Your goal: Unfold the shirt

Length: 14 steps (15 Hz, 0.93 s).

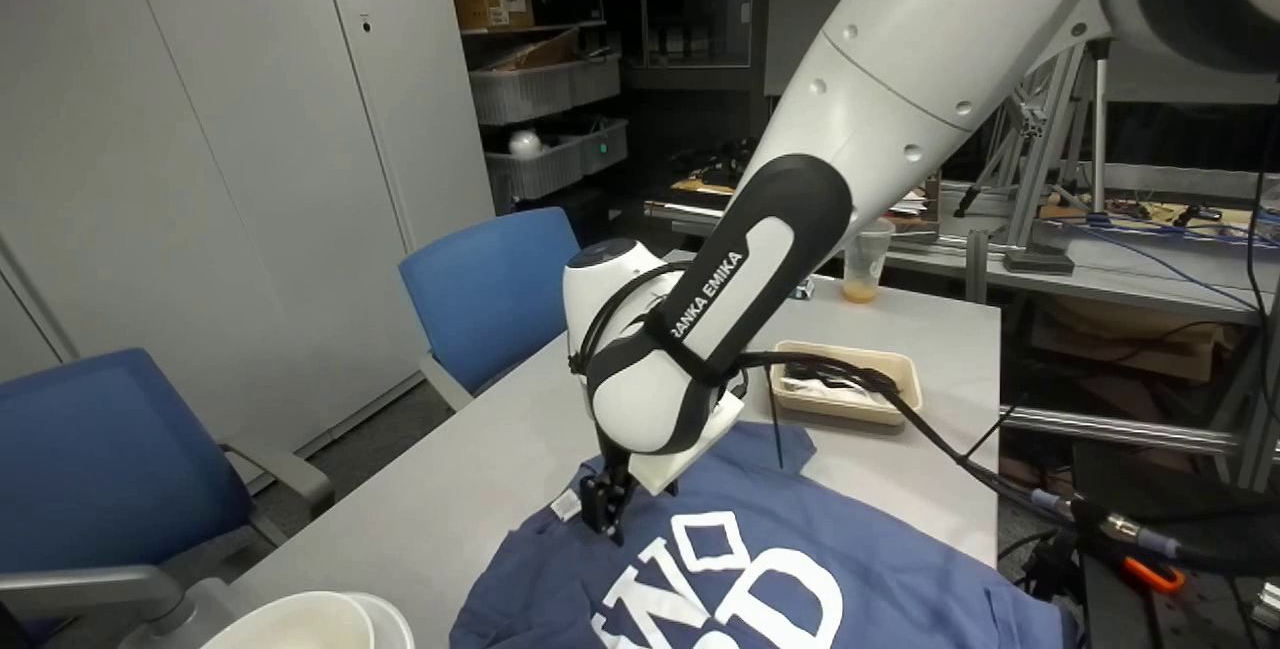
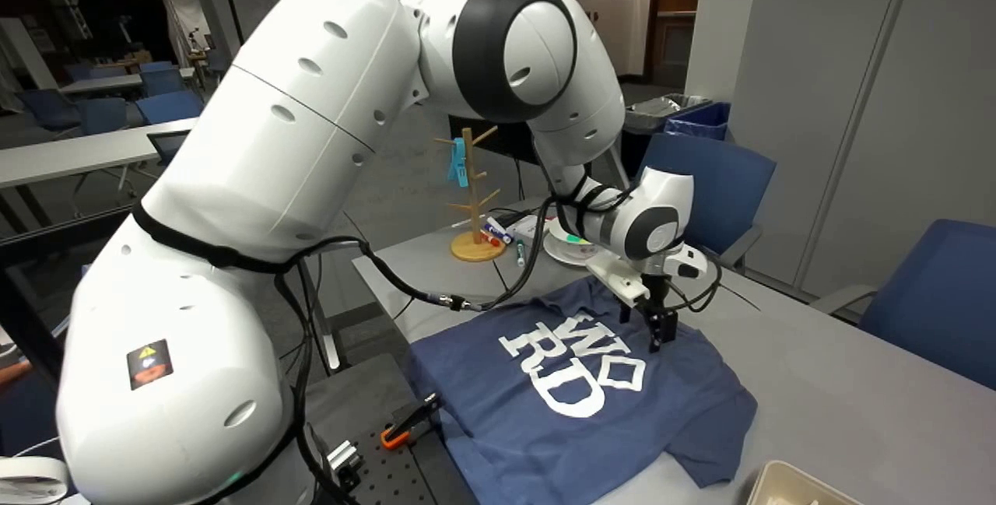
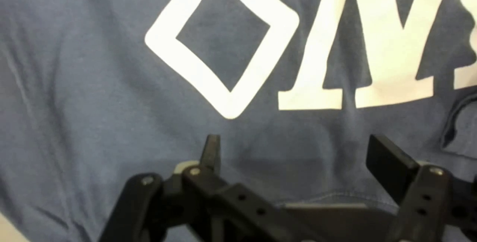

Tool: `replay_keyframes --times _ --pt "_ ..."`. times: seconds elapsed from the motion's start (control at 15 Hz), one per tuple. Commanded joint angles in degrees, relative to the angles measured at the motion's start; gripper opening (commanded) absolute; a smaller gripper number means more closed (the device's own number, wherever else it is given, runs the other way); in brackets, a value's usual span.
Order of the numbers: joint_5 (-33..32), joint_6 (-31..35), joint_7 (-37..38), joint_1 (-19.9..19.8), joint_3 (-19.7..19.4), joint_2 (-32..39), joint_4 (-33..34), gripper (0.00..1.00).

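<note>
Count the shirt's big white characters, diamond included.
4 in an exterior view: R left, W top, D bottom, diamond right. The shirt may hide more on its underside.

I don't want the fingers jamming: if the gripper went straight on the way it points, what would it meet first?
Most likely the blue shirt, lying beneath the open gripper; whether they already touch is unclear.

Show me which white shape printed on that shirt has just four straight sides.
The diamond outline beside the W on the shirt: its sides frame blue fabric. The other printed shapes in view read as letters, like the curved D.
</note>
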Motion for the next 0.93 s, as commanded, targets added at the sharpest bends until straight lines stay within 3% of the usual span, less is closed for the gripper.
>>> replay_keyframes --times 0.0,0.33,0.87 --pt "0.6 0.3 1.2 0.9 -0.4 -6.6 -8.8 1.0" --pt "0.7 2.0 1.5 0.6 -0.3 -6.0 -13.2 1.0" --pt "1.5 2.9 1.2 0.0 0.2 -1.2 -9.4 1.0"
